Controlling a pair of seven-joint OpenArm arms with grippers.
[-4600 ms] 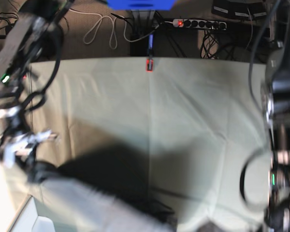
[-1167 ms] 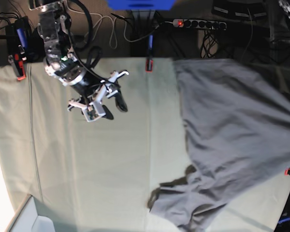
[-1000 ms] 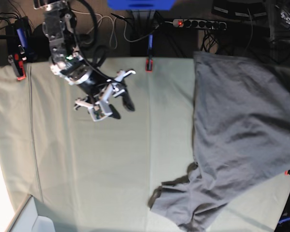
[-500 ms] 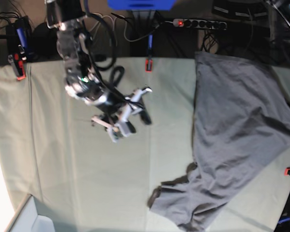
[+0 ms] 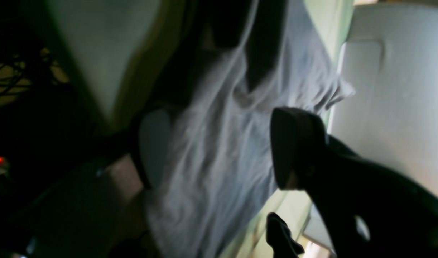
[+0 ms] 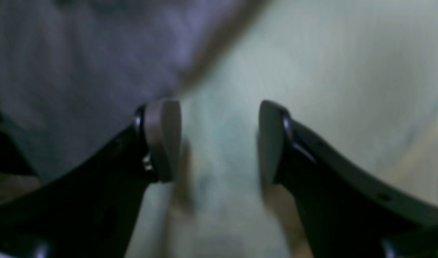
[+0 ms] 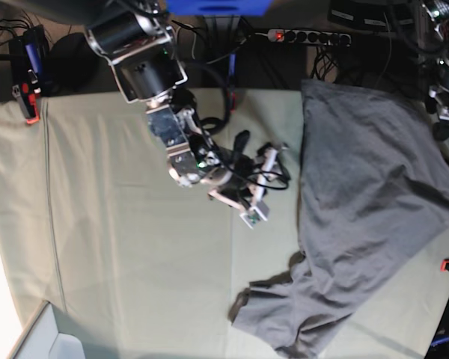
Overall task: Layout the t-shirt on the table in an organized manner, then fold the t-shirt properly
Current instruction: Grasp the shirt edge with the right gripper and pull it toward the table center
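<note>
T-shirt (image 7: 367,209) lies crumpled over the table's (image 7: 112,247) right side in the base view, so laying out is not finished; spreading it flat will likely need an edge gripped and drawn toward the middle. Right gripper (image 7: 260,187), jaws wide and empty, hovers just beside its near edge. Left gripper (image 5: 219,150) hangs spread, holding nothing, above the far corner.
</note>
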